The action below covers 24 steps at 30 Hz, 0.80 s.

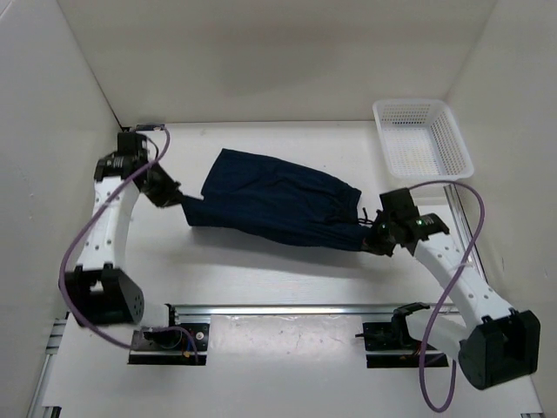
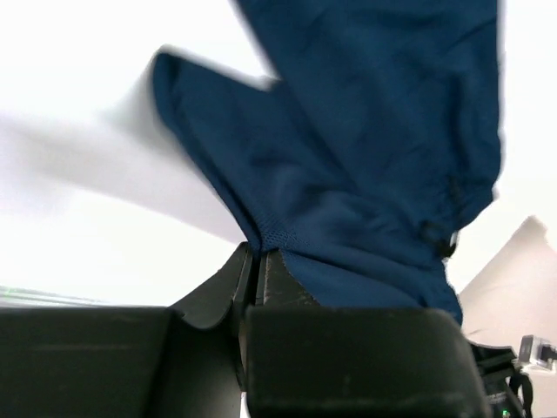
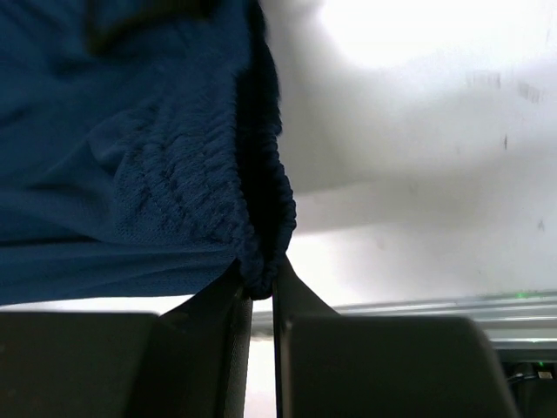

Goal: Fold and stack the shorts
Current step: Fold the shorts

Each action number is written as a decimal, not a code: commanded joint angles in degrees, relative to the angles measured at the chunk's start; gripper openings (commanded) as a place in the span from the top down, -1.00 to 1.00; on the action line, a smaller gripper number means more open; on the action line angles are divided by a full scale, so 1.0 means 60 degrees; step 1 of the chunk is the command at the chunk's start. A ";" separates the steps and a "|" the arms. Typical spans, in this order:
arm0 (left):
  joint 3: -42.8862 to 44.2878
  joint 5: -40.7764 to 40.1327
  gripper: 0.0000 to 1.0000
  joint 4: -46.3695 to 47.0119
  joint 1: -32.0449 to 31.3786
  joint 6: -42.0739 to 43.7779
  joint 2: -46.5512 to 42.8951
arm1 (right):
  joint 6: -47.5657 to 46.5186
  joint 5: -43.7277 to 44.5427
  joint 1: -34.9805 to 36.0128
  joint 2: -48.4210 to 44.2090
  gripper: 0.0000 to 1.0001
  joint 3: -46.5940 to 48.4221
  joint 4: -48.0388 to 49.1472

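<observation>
One pair of shorts [image 1: 274, 202], one basket [image 1: 422, 137], one counter [image 1: 261, 270], one rail [image 1: 287, 309]. Two arms: left arm [image 1: 109, 218], right arm [image 1: 457, 270]. Two claws: left claw [image 1: 181, 202], right claw [image 1: 367, 233]. Two purple cables [image 1: 71, 261].

Your left hand [image 1: 180, 201] is gripping one end of the shorts [image 1: 274, 200] with fingers pressed together; your right hand [image 1: 372, 235] is pinching the opposite end. Both arms are bending inward, hands facing each other.
</observation>
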 commanded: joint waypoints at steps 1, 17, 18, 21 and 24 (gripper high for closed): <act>0.2005 -0.0887 0.79 0.0388 -0.0081 0.0136 0.1542 | -0.0393 0.1476 -0.0114 0.0956 0.98 0.1363 -0.0473; 1.3290 0.1029 -0.67 0.1573 -0.0638 -0.0039 1.1099 | -0.1596 0.1522 -0.1403 0.8855 -0.87 1.0166 -0.0442; 1.3289 0.1031 -1.00 0.1575 -0.0638 0.0135 1.1100 | -0.1596 0.1522 -0.1403 0.8857 -0.95 1.0300 -0.0444; 1.2617 0.0783 -1.00 0.1663 -0.0638 0.0574 1.0180 | -0.1596 0.1609 -0.1403 0.8479 -1.00 0.9733 -0.0110; 1.1286 0.0329 -1.00 0.1663 -0.0550 0.1379 0.8982 | -0.1683 0.1610 -0.1403 0.7748 -0.79 0.8343 0.0345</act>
